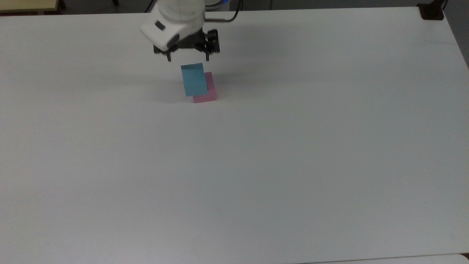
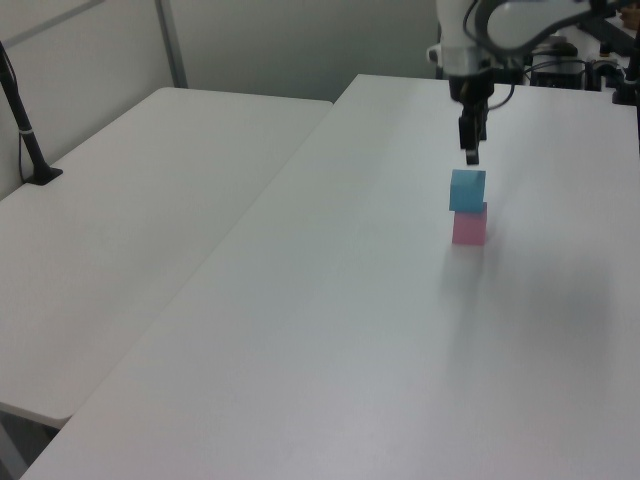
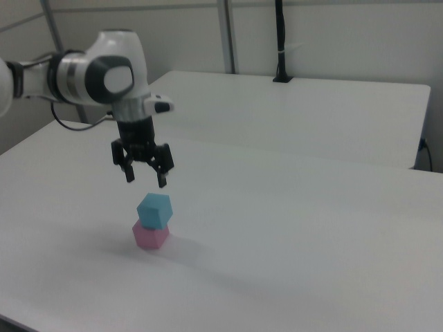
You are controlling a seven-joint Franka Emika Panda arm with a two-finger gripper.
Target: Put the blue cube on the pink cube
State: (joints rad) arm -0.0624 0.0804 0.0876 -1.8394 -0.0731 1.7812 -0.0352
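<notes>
The blue cube rests on top of the pink cube, set a little toward the top view's left so part of the pink top shows. The left view has the blue cube stacked on the pink cube; the right view has the blue cube on the pink cube. My gripper hangs open above the stack, clear of the blue cube, with nothing between its fingers. It also appears as the gripper and the gripper.
The cubes stand on a wide white table. A second white table adjoins it at the left view's left, with a black post clamped on it. A black mount sits at the top view's far right corner.
</notes>
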